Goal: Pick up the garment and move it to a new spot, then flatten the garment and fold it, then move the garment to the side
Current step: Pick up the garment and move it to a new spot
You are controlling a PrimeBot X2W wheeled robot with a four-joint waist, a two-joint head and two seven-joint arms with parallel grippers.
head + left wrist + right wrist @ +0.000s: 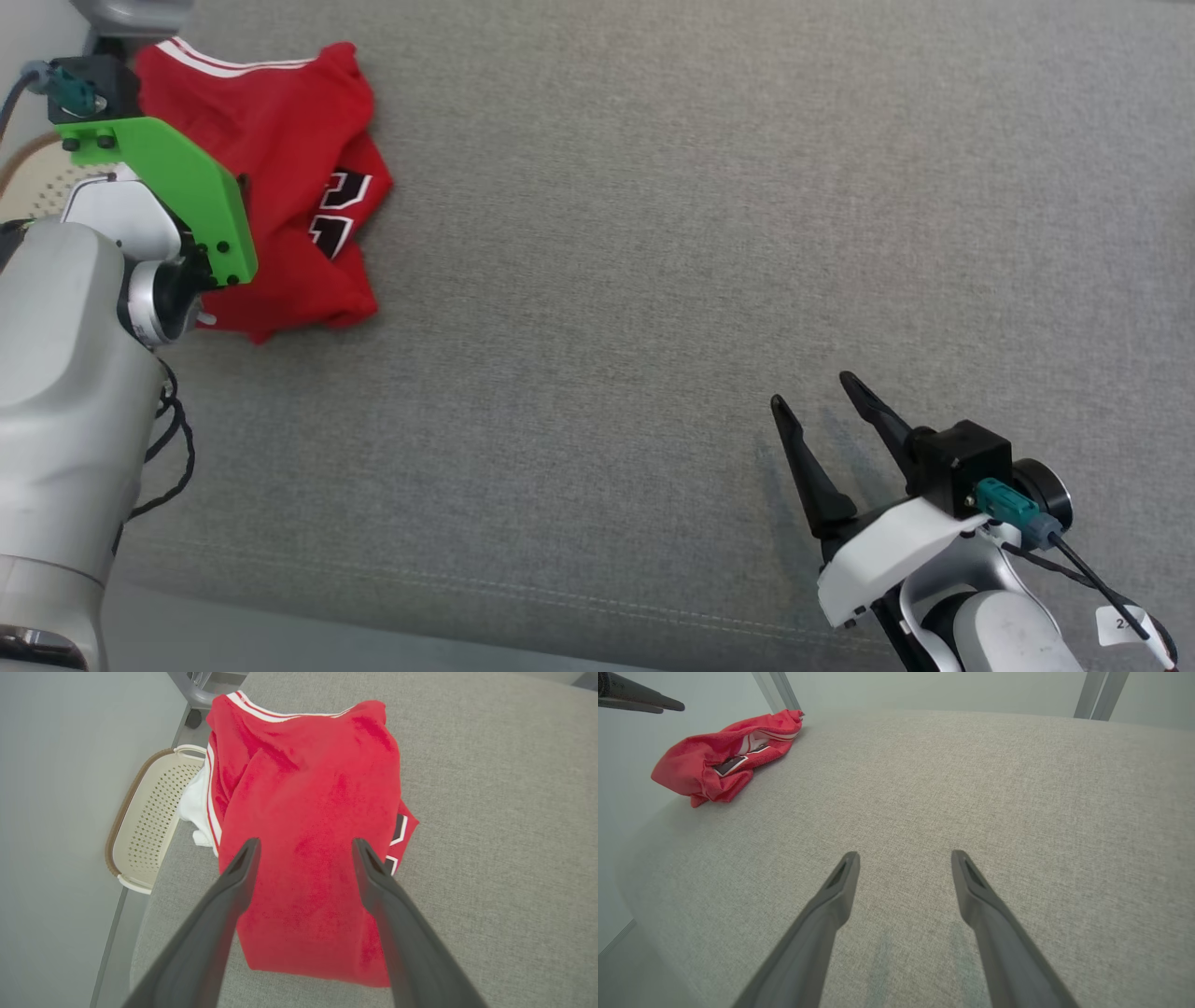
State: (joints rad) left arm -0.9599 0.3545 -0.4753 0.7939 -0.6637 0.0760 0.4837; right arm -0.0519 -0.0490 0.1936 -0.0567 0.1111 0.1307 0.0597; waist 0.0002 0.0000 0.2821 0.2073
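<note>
Garment [289,140]: a red jersey with white stripe trim and a black-and-white number patch, lying crumpled in a loose heap at the far left corner of the grey padded surface [653,280], close to its edge. Expect it to be light, soft and limp. It will drape and stretch from any single grip point, and stacked layers may slide apart or come up together. The napped surface under it should give some drag, so lift before translating. Recommended hold: pinch a raised fold or the striped hem on top of the heap, taking one or two layers only, and avoid the middle of the bulge. The left gripper [304,842] is released, jaws spread wide over the near half of the garment with nothing between them; contact with the cloth appears not yet made. The right gripper [812,390] is likewise released and empty, low over bare surface, well apart from the garment. Limits of view: in the head view a green bracket [187,187] and the left forearm cover the garment's left part and the left fingers. The collar, sleeves and front or back cannot be sorted out. The number is folded and unreadable. Beside the edge stands a basket [149,821] with a white cloth [194,807] just beside the garment; whether they touch cannot be told.
</note>
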